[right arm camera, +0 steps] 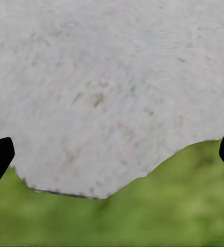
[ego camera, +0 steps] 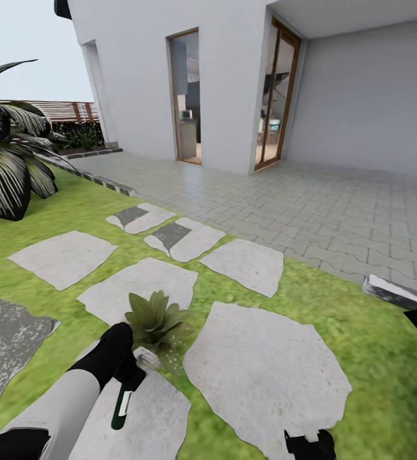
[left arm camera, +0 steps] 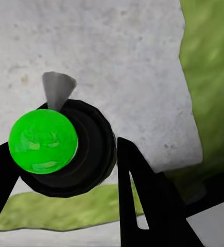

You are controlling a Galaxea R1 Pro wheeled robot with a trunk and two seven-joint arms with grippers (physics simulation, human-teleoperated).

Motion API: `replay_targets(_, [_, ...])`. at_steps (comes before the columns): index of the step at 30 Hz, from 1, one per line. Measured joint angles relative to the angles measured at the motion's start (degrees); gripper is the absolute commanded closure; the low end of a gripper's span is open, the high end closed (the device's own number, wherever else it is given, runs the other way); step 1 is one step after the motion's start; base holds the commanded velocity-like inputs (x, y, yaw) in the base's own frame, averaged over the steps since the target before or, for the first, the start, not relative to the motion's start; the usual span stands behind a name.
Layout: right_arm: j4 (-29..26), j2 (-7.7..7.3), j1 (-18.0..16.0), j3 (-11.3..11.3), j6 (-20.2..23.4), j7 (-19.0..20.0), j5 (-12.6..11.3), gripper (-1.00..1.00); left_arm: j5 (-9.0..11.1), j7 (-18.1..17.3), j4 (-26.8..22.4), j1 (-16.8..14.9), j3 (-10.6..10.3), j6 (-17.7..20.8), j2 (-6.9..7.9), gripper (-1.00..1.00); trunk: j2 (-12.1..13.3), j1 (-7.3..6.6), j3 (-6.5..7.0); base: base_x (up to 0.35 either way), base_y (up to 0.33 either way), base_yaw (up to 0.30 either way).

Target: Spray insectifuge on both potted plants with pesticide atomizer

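One potted plant (ego camera: 157, 321), a low green rosette, stands on the lawn between stepping stones. Just in front of it my left gripper (ego camera: 124, 377) is shut on the pesticide atomizer (ego camera: 122, 406), a dark green bottle with a white label hanging below the fingers. In the left wrist view the atomizer (left arm camera: 42, 141) shows a bright green knob on a black cap with a grey nozzle, held between the black fingers (left arm camera: 142, 195) of the left gripper (left arm camera: 63, 154). My right gripper (ego camera: 309, 442) is low at the front, open (right arm camera: 112, 154) over a stone and grass.
Grey stepping stones (ego camera: 265, 370) lie across the green lawn (ego camera: 336, 300). A big spiky striped plant (ego camera: 7, 160) stands at the left. Behind are a grey paved terrace (ego camera: 310, 211), the white house with glass doors (ego camera: 186, 96) and a brown slatted fence (ego camera: 61, 110).
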Motion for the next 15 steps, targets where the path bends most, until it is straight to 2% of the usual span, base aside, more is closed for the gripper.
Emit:
replay_targets(9, [0.02, -0.13, 0.0, -0.07, -0.03, 0.0, -0.07, -1.0, 0.05, 0.25, -0.25, -0.06, 0.23, 0.01, -0.02, 1.0, 0.0, -0.01, 0.0, -0.008, 0.33, -0.006])
replay_targets(15, [-0.01, -0.18, 0.02, -0.05, -0.03, 0.0, -0.08, -1.0, -0.1, 0.24, -0.29, -0.08, 0.34, -0.05, 0.18, 1.0, 0.0, 0.0, 0.0, -0.064, 0.335, -0.238])
